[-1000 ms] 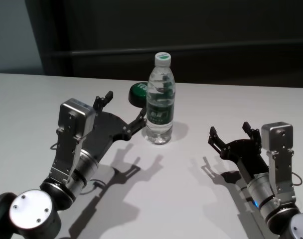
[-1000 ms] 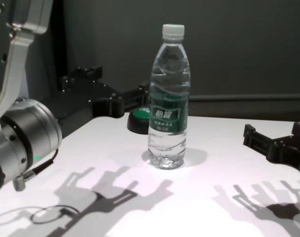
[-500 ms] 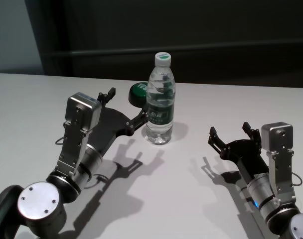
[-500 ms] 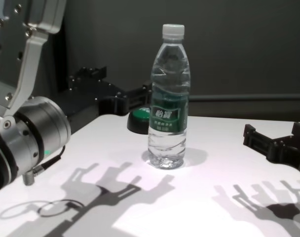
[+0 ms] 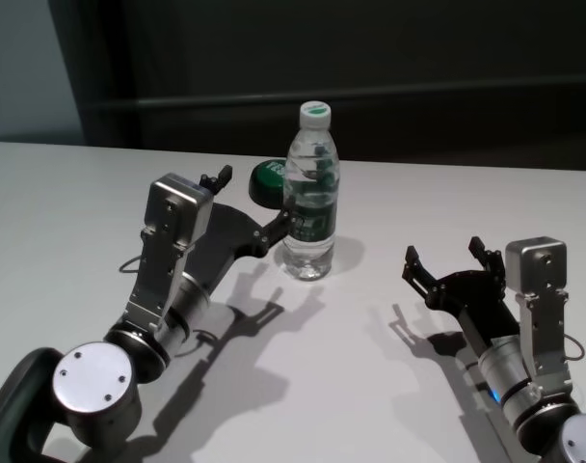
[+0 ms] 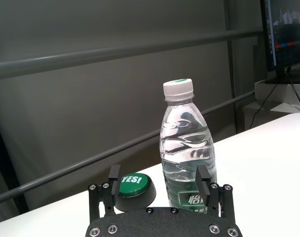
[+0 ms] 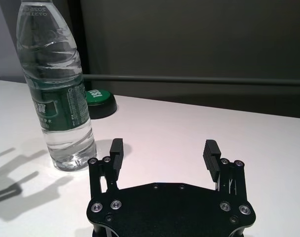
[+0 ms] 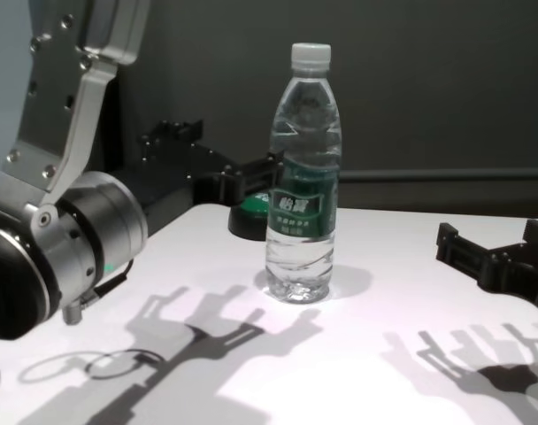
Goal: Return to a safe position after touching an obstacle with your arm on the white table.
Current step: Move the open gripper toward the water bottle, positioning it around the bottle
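Observation:
The obstacle, a clear water bottle with a white cap and dark green label, stands upright on the white table. My left gripper is open just left of it. One fingertip lies against the bottle's side at label height, and the other is by the button. In the left wrist view the bottle rises right behind one finger. My right gripper hovers open and empty near the table's right front, apart from the bottle.
A low black-and-green dome button sits just behind and to the left of the bottle, close to the left gripper's far finger. A dark wall with a rail runs behind the table's far edge.
My left arm has swung forward and to the right, bringing its open gripper up to the bottle's side. The bottle, the button and the right arm have not moved.

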